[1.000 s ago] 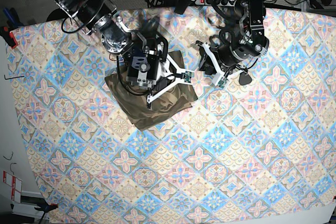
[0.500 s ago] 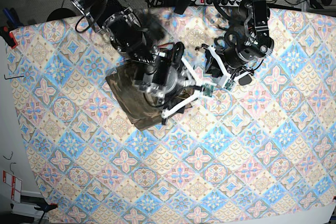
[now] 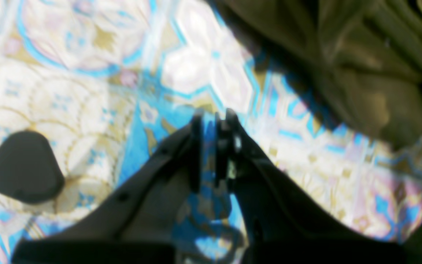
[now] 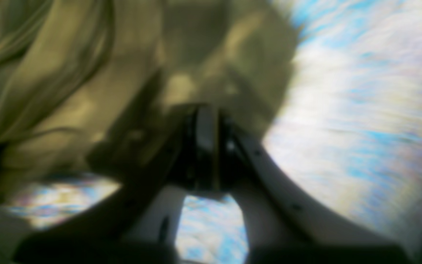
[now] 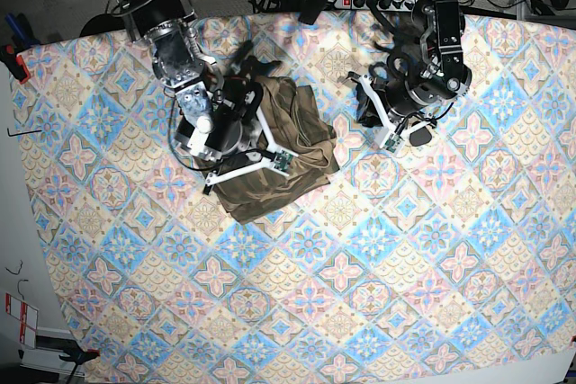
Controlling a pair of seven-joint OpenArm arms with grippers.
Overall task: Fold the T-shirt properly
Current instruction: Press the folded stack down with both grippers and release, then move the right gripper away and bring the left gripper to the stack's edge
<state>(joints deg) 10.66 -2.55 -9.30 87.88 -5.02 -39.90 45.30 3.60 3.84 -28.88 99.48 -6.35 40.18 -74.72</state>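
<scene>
T-shirt (image 5: 279,155) unmoved; right gripper (image 5: 286,161) has closed.

We find no words, numbers, labels or brand marks that we can read anywhere. The small red and white tags (image 5: 18,314) at the lower left edge of the base view are too small to make out.

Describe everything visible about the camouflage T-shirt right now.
The olive, brown and tan camouflage soft cloth T-shirt lies folded into a compact, roughly rectangular bundle on the blue-and-pink patterned tablecloth, towards the table's upper left in the base view. Its top is wrinkled and bunched, with loose folds near the far edge. The right arm's pincer hangs shut over its near-left part; whether it touches the cloth cannot be told. No collar or sleeve can be made out.
</scene>
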